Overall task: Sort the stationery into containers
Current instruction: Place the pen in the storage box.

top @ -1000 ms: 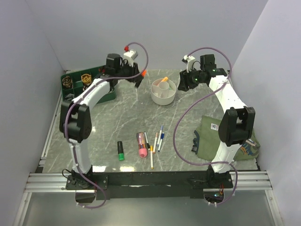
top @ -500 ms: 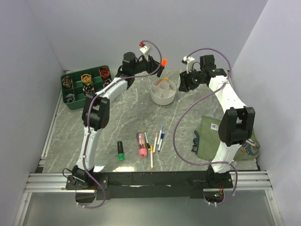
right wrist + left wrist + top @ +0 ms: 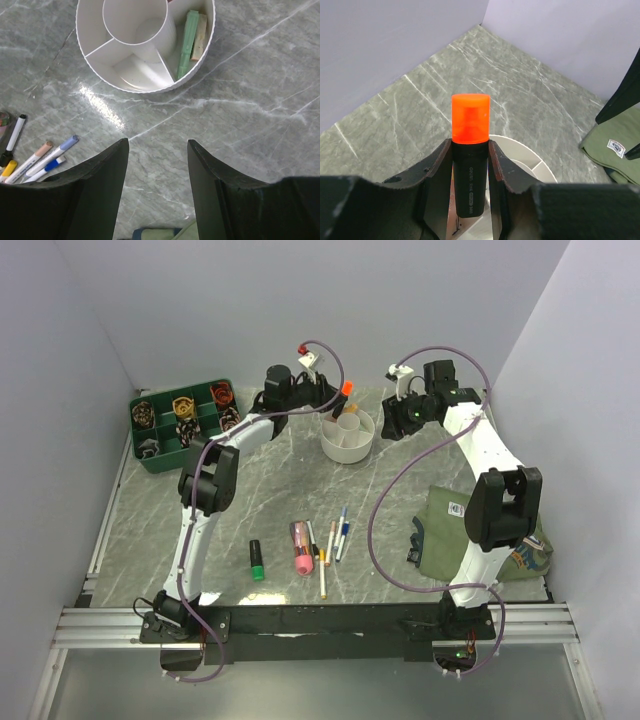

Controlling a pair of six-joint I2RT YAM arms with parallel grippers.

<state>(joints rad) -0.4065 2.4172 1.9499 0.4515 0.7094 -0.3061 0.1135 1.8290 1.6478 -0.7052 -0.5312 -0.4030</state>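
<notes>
My left gripper [image 3: 342, 397] is shut on a black marker with an orange cap [image 3: 470, 150], held cap-up above the far left rim of the white divided bowl [image 3: 349, 452]. In the left wrist view the bowl's rim [image 3: 532, 156] shows just below the fingers. My right gripper [image 3: 157, 145] stands open and empty above the table, to the right of the bowl [image 3: 196, 67]. One outer compartment holds a green pen [image 3: 188, 40] and a tan one [image 3: 201, 30]. On the table near the front lie a pink marker [image 3: 302, 552], a green-capped black marker [image 3: 257, 561], a yellow pen [image 3: 322, 578] and blue-capped white pens [image 3: 342, 532].
A dark green tray [image 3: 163, 463] with coiled bands sits at the far left. An olive cloth pouch [image 3: 445, 532] lies at the right by the right arm's base. Walls close off the back and both sides.
My left arm has swung right from beside the green tray to above the bowl, carrying the orange-capped marker. The right arm has stayed put.
</notes>
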